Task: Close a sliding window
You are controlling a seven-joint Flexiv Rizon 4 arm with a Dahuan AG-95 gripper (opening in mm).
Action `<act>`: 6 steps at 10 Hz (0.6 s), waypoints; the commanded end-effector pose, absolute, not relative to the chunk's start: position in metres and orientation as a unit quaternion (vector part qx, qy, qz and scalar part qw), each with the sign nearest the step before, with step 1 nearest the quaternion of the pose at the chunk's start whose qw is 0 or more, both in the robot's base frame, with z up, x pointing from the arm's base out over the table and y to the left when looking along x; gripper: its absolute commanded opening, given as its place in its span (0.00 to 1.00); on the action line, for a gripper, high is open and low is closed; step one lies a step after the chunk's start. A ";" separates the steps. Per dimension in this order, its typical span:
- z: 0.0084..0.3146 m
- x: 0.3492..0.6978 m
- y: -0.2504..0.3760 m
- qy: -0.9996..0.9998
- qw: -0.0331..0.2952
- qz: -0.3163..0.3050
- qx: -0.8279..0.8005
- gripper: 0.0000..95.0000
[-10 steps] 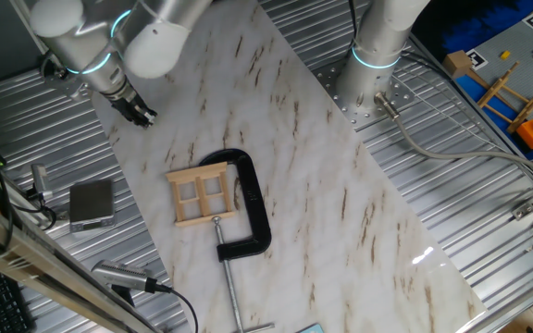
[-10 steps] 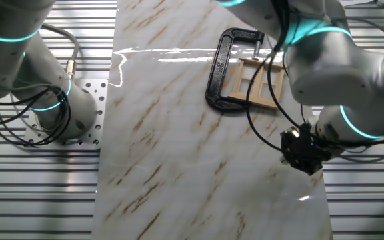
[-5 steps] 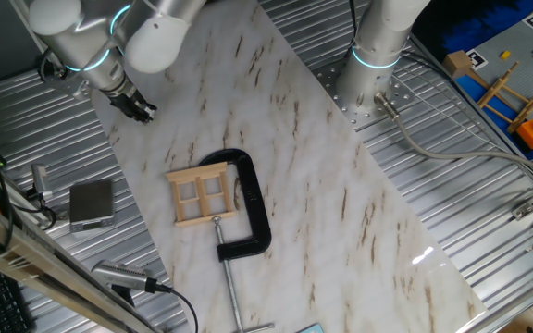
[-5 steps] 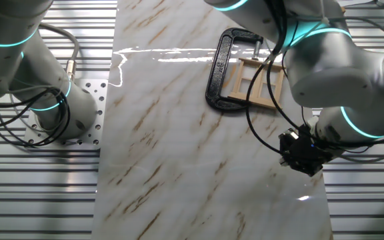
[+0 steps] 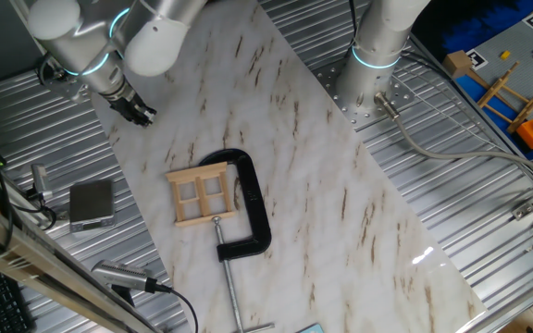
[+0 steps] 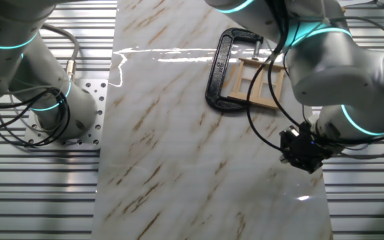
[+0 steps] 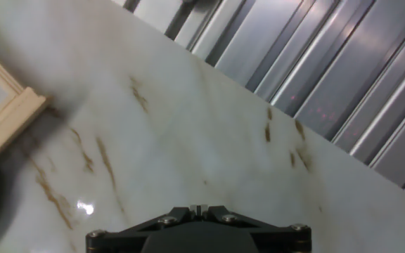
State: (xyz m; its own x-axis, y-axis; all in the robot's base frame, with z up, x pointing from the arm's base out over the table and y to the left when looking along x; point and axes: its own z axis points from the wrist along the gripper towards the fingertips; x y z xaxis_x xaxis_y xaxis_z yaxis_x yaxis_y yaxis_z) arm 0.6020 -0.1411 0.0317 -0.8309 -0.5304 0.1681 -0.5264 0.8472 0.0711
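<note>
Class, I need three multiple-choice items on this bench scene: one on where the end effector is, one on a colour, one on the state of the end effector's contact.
1. Where is the end effector?
A. Over the marble slab edge, apart from the sliding window
B. Inside the clamp
C. On the window

2. What colour is the C-clamp?
A. Red
B. Black
C. Yellow

3. Is the end effector touching the window?
A. Yes, gripping it
B. Pushing its sash
C. No, clear of it

Answers: 1 A, bare slab lies between them; 2 B, its body is black; 3 C, a gap shows in both fixed views.
</note>
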 end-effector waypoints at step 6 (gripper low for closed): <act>0.029 0.598 -0.138 -0.992 0.089 -0.003 0.086 0.00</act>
